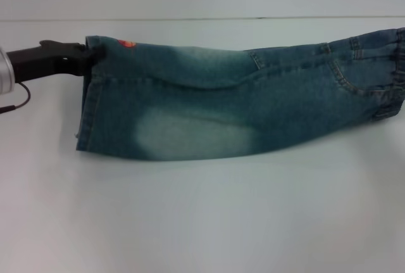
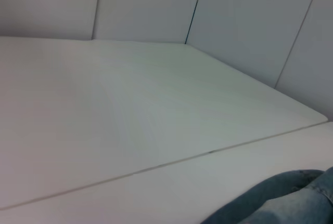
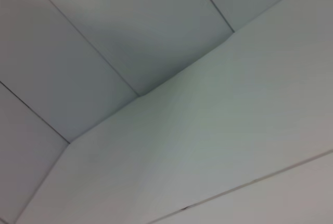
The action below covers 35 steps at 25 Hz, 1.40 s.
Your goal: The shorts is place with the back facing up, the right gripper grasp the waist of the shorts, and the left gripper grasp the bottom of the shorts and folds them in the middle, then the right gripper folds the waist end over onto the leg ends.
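A pale bare surface [image 3: 223,130] crossed by a thin dark seam [image 3: 250,182] meets grey wall panels [image 3: 104,31] at a corner.

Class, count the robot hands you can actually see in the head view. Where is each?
1. The left hand is at the leg-end corner of the shorts on the table. The right hand may be hidden beyond the waist end.

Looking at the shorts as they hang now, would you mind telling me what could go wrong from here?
1. The left gripper holds only a top corner of the shorts at the leg end, so the denim could slip out.
2. The hem below that corner hangs loose, so the legs may land uneven on the table.
3. The waist end runs out of the head view and the right gripper is unseen, so its hold cannot be checked.
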Motion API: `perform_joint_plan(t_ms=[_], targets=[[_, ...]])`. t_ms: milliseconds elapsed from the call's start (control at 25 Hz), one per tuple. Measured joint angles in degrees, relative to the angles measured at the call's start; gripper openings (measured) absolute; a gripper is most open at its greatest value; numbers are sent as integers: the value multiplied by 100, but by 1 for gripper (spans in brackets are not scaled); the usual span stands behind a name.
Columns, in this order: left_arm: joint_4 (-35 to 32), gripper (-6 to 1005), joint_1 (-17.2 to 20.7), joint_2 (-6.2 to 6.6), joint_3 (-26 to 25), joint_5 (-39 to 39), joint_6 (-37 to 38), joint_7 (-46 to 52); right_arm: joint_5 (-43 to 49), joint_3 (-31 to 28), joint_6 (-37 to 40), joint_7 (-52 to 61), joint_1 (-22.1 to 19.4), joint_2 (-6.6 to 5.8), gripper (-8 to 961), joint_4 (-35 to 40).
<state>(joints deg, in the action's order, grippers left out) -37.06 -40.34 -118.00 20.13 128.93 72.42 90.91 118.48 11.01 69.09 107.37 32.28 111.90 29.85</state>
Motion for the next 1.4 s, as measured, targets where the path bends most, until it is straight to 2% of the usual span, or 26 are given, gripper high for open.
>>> perform_joint_plan(t_ms=[440,1400], targets=[[219,50,-28,-82,93,-80,-175,-170,1,147,-456,-38,62,77,121,-23],[270,50,-109,-125,302,-168,-396,-226,0,296,-889,-28,148,77,150,-17]])
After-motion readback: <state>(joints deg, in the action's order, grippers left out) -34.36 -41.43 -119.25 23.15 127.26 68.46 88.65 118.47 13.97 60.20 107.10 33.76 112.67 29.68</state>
